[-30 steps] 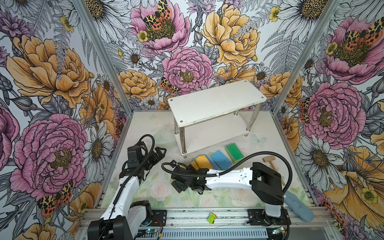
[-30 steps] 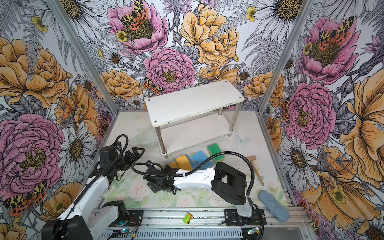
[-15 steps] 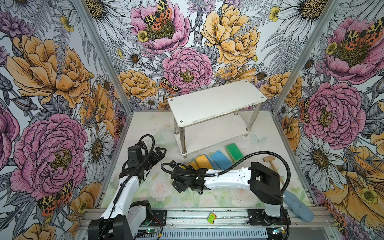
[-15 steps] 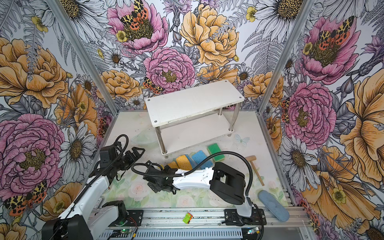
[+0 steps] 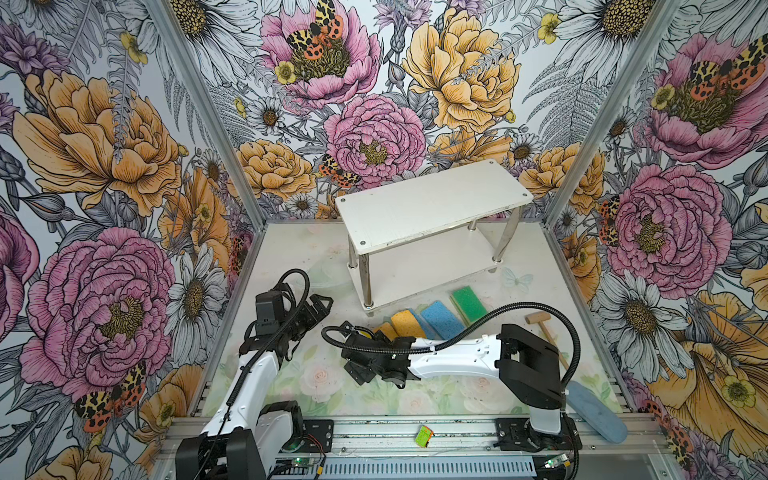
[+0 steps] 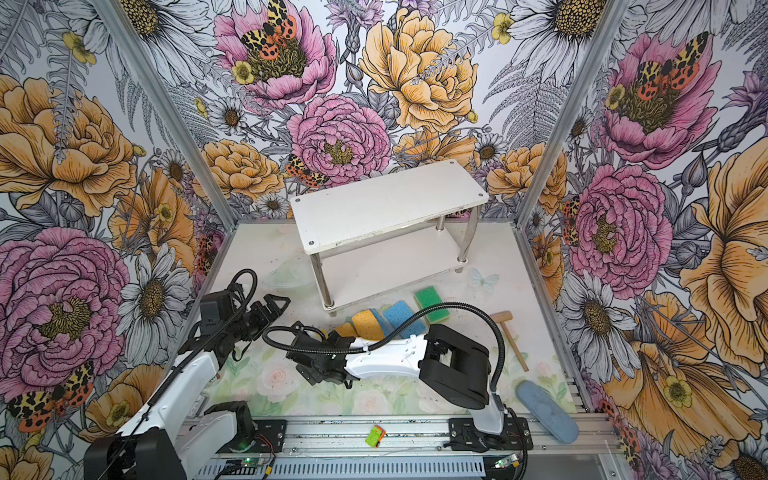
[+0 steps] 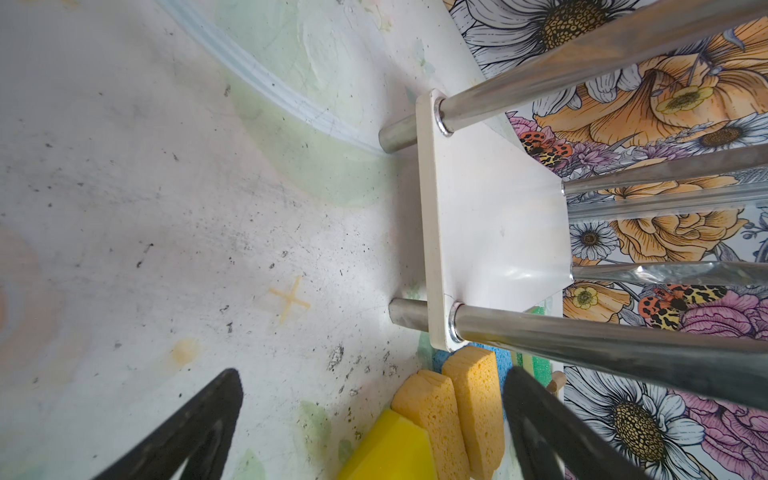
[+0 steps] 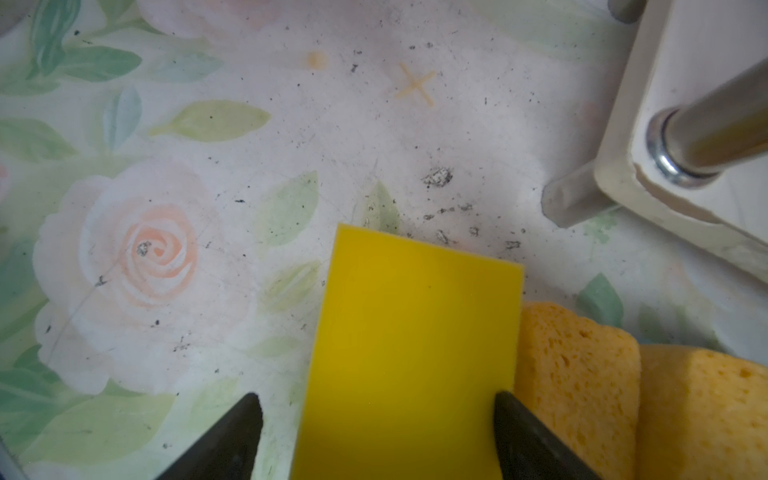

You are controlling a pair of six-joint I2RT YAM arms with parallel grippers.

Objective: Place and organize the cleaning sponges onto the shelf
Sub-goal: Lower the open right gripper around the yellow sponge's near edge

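Right fingers spread astride the yellow sponge, one edge gapped; left fingers spread.

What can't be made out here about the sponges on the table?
- Bright yellow rectangular sponge: one end cut off by the right wrist view's edge; in both top views the white right arm hides most.
- Row of sponges: the same arm covers their near ends, so no full count.
- Small green-and-orange item on the metal rail: too small to identify.

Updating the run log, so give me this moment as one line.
phase: pre-grasp | right gripper: open, fingers astride bright yellow sponge on table | left gripper: open, empty | shelf: no sponge seen on it
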